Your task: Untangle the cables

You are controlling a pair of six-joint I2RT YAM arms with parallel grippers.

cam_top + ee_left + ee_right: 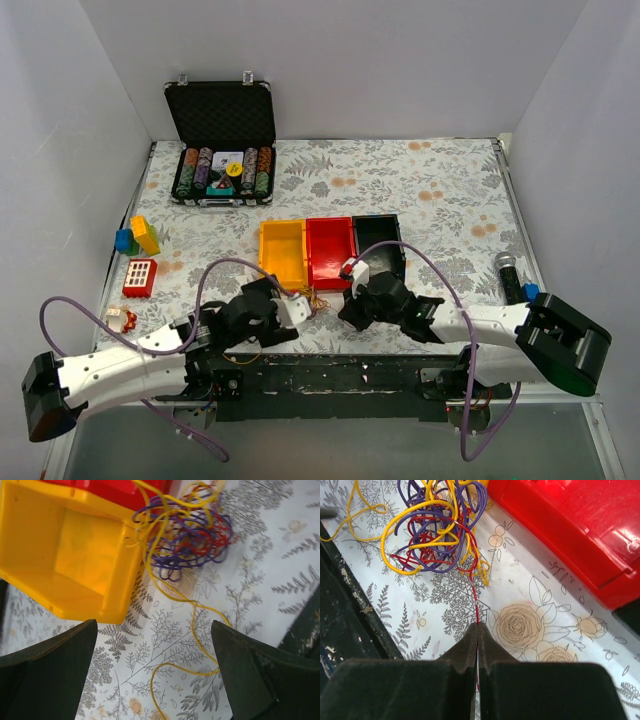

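Cables (435, 525): one loose knot of thin yellow, purple and red strands. It lies on the floral tablecloth (530, 590) near the centre of the top view, just below the yellow bin (65, 555) and red bin (570, 525). A yellow strand (195, 606) trails out toward the bottom of the left wrist view.

Left gripper (155, 680): fingers spread wide, nothing between them, short of the knot.

Right gripper (477, 640): fingers pressed together, pinching a single red strand (476, 600) that runs up into the knot.

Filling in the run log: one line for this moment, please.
left gripper: open, over loose yellow strand | right gripper: shut on red cable | knot: tangled, beside yellow bin
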